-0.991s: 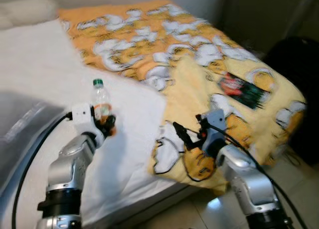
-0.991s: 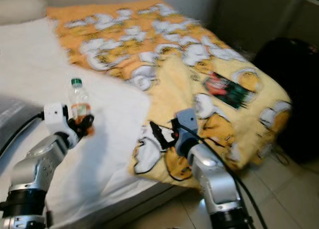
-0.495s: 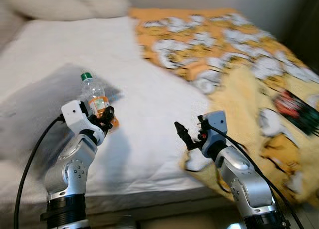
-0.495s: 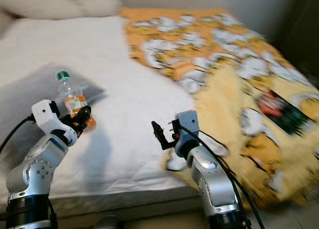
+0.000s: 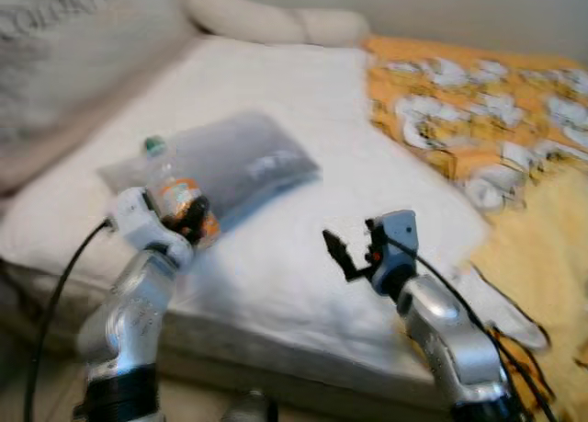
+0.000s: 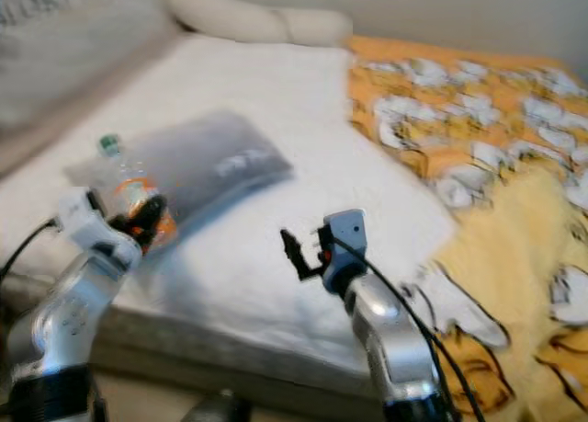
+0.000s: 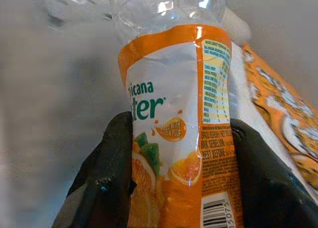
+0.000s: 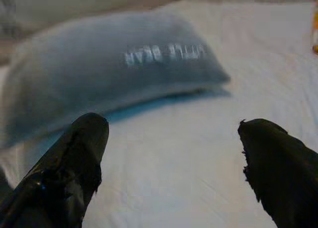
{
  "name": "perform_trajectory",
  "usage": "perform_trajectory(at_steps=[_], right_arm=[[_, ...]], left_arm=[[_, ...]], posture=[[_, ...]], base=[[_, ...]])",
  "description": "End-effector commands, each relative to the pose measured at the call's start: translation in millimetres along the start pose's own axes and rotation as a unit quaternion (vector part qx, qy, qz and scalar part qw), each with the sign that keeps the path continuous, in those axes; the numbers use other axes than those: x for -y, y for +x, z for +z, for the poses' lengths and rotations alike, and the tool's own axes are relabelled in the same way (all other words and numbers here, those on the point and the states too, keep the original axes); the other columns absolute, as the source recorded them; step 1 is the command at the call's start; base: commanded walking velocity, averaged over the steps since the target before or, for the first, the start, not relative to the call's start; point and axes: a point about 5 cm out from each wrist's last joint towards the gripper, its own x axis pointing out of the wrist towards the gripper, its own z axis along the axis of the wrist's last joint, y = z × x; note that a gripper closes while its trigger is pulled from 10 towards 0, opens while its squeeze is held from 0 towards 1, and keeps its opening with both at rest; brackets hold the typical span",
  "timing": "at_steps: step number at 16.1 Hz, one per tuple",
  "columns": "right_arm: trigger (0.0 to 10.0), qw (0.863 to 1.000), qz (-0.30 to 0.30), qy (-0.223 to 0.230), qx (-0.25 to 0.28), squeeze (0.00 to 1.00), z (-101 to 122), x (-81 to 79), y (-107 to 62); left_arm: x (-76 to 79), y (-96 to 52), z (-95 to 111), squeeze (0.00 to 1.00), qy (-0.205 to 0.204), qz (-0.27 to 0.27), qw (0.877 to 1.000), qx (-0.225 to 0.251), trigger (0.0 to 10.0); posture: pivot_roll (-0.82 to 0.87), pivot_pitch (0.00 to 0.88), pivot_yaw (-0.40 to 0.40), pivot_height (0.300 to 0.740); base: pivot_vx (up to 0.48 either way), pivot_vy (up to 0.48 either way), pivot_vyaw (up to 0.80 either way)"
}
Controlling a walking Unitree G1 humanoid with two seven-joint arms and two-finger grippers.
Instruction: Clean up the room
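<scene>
Left claw grips upright bottle.

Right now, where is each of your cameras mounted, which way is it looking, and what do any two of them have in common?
Left eye view: on the head, looking forward and down at the bed; both silver arms show.
Right eye view: the same head camera's other eye, sharing that scene: grey pillow, yellow blanket.
Left wrist view: on the left wrist, looking along the left gripper, jaws clamped on the bottle.
Right wrist view: on the right wrist, looking past the right gripper, jaws apart, at that pillow.
</scene>
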Motion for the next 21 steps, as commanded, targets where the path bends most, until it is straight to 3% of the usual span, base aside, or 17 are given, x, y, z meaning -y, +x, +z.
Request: perform_trajectory(at_steps=[1, 7, 9, 11, 15, 16, 17, 18, 19, 20, 21], right_arm=[[10.0, 1.000, -0.005, -0.003, 0.000, 0.00, 0.7, 2.1, -0.2], [10.0, 1.000, -0.002, -0.003, 0.001, 0.00, 1.0, 1.9, 0.4], [10.0, 1.000, -0.003, -0.003, 0.001, 0.00, 0.7, 1.8, 0.5], [10.0, 1.000, -0.003, -0.003, 0.002, 0.00, 0.7, 1.6, 0.7], [10.0, 1.000, -0.004, -0.001, 0.002, 0.00, 0.9, 1.3, 0.9], [10.0, 1.000, -0.004, 0.000, 0.003, 0.00, 1.3, 0.8, 1.3], [10.0, 1.000, -0.004, 0.000, 0.003, 0.00, 1.5, 0.8, 1.5], [10.0, 1.000, -0.013, 0.001, 0.005, 0.00, 2.3, 2.4, 2.6], [10.0, 1.000, -0.017, 0.002, 0.006, 0.00, 2.8, 3.2, 3.1], [10.0, 1.000, -0.027, 0.004, 0.008, 0.00, 3.5, 4.7, 4.3], [10.0, 0.999, -0.039, 0.014, 0.011, 0.00, 4.3, 6.3, 6.0]], left_arm=[[13.3, 2.9, 5.7, 0.00, 0.005, -0.021, 1.000, 0.008, 0.0], [13.6, 2.7, 5.2, 0.00, 0.006, -0.019, 1.000, 0.007, 0.0], [19.9, -0.6, 1.0, 0.00, 0.024, -0.045, 0.999, -0.008, 0.0], [15.6, -1.6, -3.2, 0.00, 0.057, -0.023, 0.998, -0.021, 0.0], [13.7, -1.2, -3.8, 0.00, 0.082, -0.014, 0.996, -0.029, 0.0], [16.0, -1.2, -0.4, 0.00, 0.089, -0.021, 0.996, -0.017, 1.3], [17.7, -1.2, 1.3, 0.00, 0.093, -0.027, 0.995, -0.011, 1.3], [19.9, -0.1, 8.8, 0.00, 0.155, -0.025, 0.987, 0.014, 6.0], [20.2, 0.4, 11.8, 0.00, 0.188, -0.023, 0.982, 0.024, 6.0], [20.4, 1.0, 14.9, 0.00, 0.233, -0.023, 0.972, 0.033, 5.1], [19.6, 2.0, 17.2, 0.00, 0.294, -0.023, 0.955, 0.039, 9.8]], posture=[[0.01, 0.000, 0.002, 0.740], [0.01, 0.000, 0.002, 0.740], [0.01, 0.000, 0.003, 0.740], [0.00, 0.000, 0.008, 0.740], [0.01, 0.000, 0.008, 0.740], [0.01, 0.000, 0.009, 0.740], [0.01, 0.000, 0.009, 0.740], [0.01, 0.000, 0.014, 0.740], [0.01, 0.000, 0.015, 0.740], [0.01, 0.000, 0.018, 0.740], [0.02, 0.000, 0.018, 0.740]], base=[[0.000, 0.000, 0.80], [0.000, 0.000, 0.80], [0.000, 0.000, 0.80], [0.000, 0.000, 0.80], [0.000, 0.000, 0.80], [0.000, 0.000, 0.80], [0.000, 0.000, 0.80], [0.000, 0.000, 0.80], [0.000, 0.000, 0.80], [0.000, 0.000, 0.80], [0.000, 0.000, 0.80]])
